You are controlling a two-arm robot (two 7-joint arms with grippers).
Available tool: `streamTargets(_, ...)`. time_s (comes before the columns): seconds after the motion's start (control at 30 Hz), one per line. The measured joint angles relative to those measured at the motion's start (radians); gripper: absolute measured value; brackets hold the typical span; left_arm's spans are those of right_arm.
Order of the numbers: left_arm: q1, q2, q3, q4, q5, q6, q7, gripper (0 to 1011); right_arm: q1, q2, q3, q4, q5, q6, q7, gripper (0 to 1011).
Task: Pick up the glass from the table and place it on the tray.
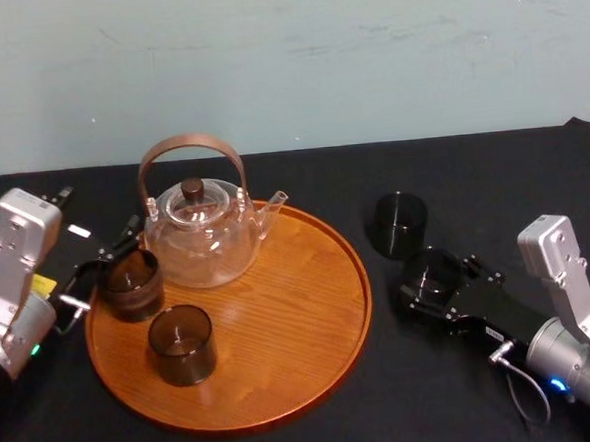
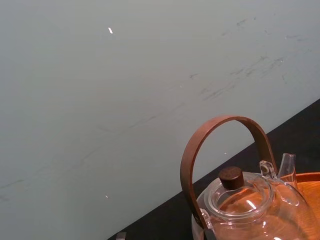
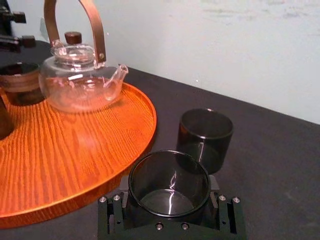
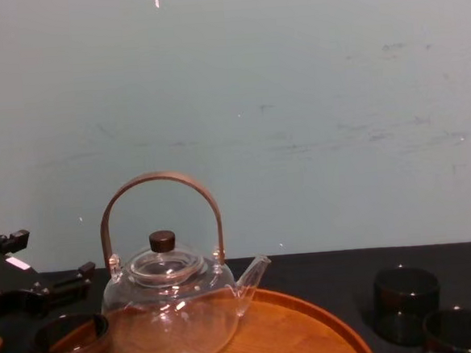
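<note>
Smoky cylindrical glass (image 1: 430, 268) sits clamped in the right gripper (image 1: 439, 282) beside the round wooden tray (image 1: 321, 320); the left gripper (image 1: 104, 266) is spread wide at its rim.

We see soft, even light from above across the pale wall (image 4: 295, 100), and the black table (image 1: 452, 171) swallows almost every shadow. Small white glints sit on the teapot (image 3: 80, 82) at the far edge of the tray (image 1: 291, 311), a bright streak curls inside the glass (image 3: 169, 185) just off the tray's right edge, and the tray's wood shows a faint sheen
</note>
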State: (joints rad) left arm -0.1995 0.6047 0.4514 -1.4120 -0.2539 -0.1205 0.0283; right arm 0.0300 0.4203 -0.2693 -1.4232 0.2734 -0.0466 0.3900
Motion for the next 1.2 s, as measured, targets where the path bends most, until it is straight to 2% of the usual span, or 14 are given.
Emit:
streamTargets(0.33,0.000,0.000,0.000,0.000,0.000,0.000,0.000,1001,-0.026,0.018,0.005,-0.090,0.013,0.017,0.017,905)
streamTargets(0.57,0.000,0.000,0.000,0.000,0.000,0.000,0.000,1001,-0.043,0.028,-0.015,-0.157,0.024,0.026,0.038,905)
streamTargets(0.9,0.000,0.000,0.000,0.000,0.000,0.000,0.000,1001,-0.019,0.011,-0.091,-0.166,0.042,0.047,0.077,905)
streamTargets(1.03,0.000,0.000,0.000,0.000,0.000,0.000,0.000,1001,0.002,-0.004,-0.134,-0.153,0.036,0.051,0.082,905)
streamTargets(1.2,0.000,0.000,0.000,0.000,0.000,0.000,0.000,1001,0.028,-0.022,-0.170,-0.128,0.019,0.052,0.082,905)
